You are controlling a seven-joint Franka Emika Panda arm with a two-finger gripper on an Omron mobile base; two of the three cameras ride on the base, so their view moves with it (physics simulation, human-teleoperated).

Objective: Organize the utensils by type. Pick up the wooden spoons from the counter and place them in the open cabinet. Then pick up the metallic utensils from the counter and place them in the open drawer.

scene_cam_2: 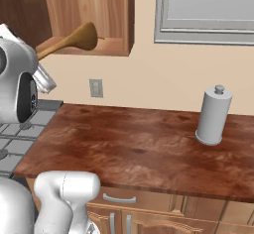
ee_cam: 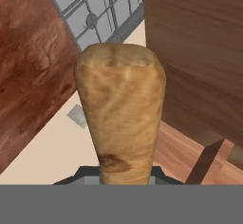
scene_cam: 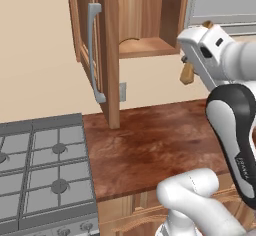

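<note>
Cabinet (scene_cam_2: 116,17) open; gripper (ee_cam: 124,178) clamped on spoon (scene_cam_2: 74,38).
Risk: bowl strikes shelf edge, spoon slips or drops.

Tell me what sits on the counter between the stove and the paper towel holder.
Nothing: in the right base view the counter is bare wood from the stove across to the paper towel holder.

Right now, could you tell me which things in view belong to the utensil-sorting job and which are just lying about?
Job:
wooden spoon, held in the gripper
open cabinet
counter

Lying about:
paper towel holder
stove
wall outlet
</note>
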